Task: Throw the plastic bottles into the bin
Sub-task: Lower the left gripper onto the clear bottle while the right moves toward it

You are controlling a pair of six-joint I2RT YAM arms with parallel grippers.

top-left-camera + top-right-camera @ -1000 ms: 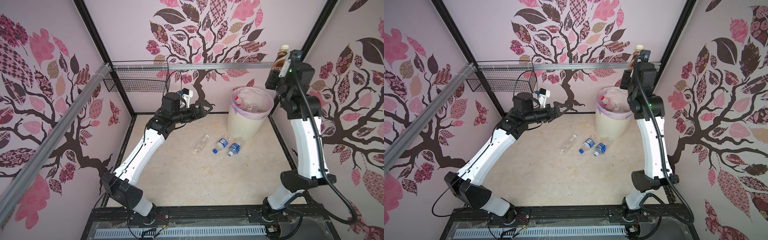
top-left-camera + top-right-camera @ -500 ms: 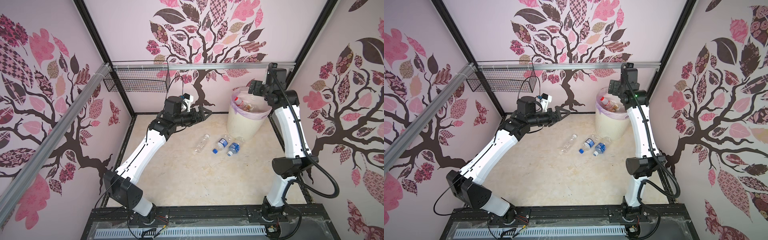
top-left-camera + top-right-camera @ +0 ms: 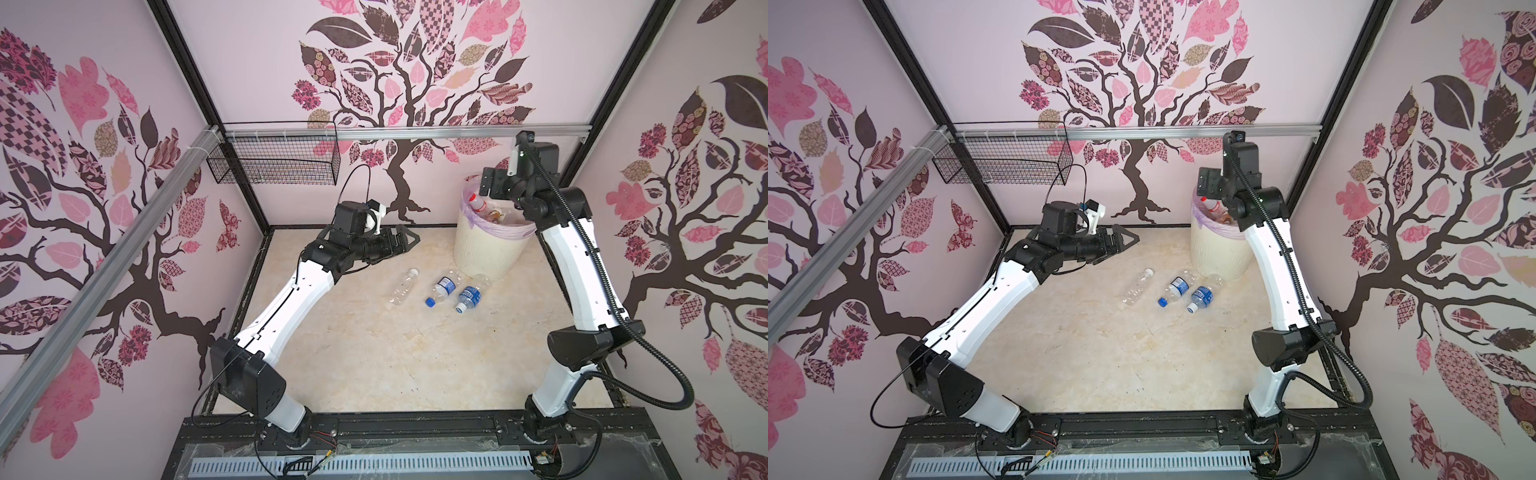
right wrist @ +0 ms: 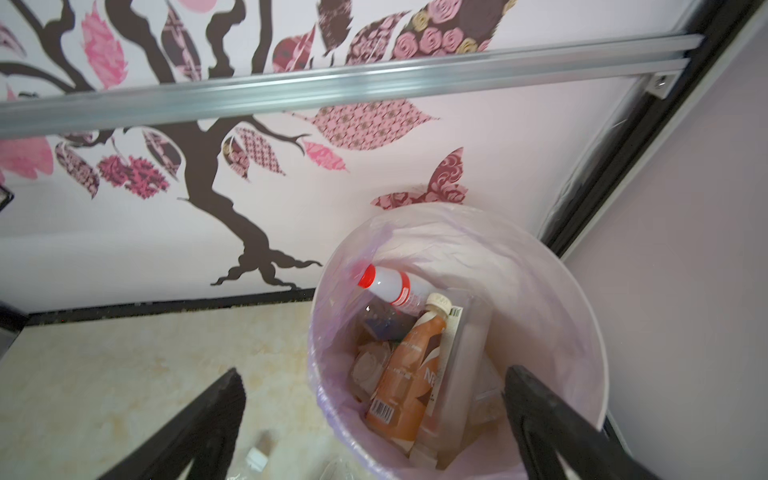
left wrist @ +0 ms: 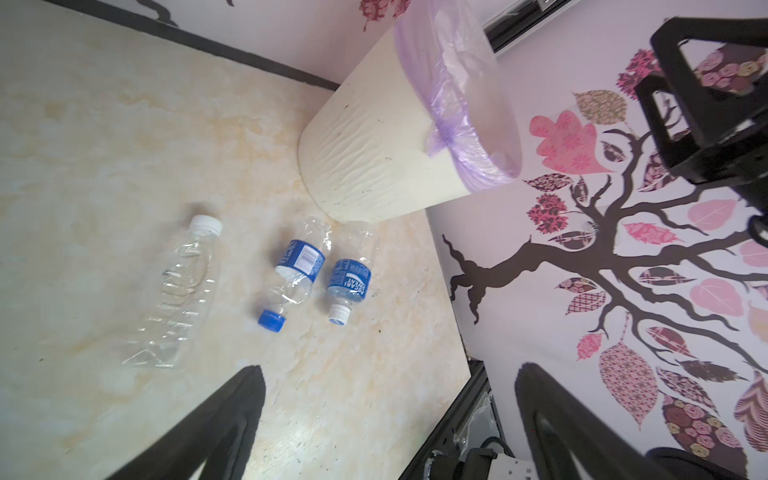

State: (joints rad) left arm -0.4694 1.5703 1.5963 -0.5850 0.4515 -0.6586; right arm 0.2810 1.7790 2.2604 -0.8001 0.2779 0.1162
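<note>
— Overhead, how many plastic bottles [image 3: 445,286] lay loose?
— Three, clear and crumpled, beside the round ribbed bin [image 3: 484,253]. Left wrist: left gripper [image 5: 390,370] gaped empty. Right wrist: right gripper [image 4: 376,372], fingers spread, hung over two capped bottles [image 4: 409,374] inside.

In a top view the cream floor [image 3: 365,357] bears the bin [image 3: 484,249], upper right of centre. Just below it lie three bottles: unlabelled bottle [image 3: 402,287] leftmost, blue-cap bottle [image 3: 443,289] between, right bottle [image 3: 469,297].

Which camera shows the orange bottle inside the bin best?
The right wrist view: the orange bottle lies label-up in the bin, unobstructed. Both top views catch only a small brownish glimpse; the left wrist view shows just the bin's outside.
</note>
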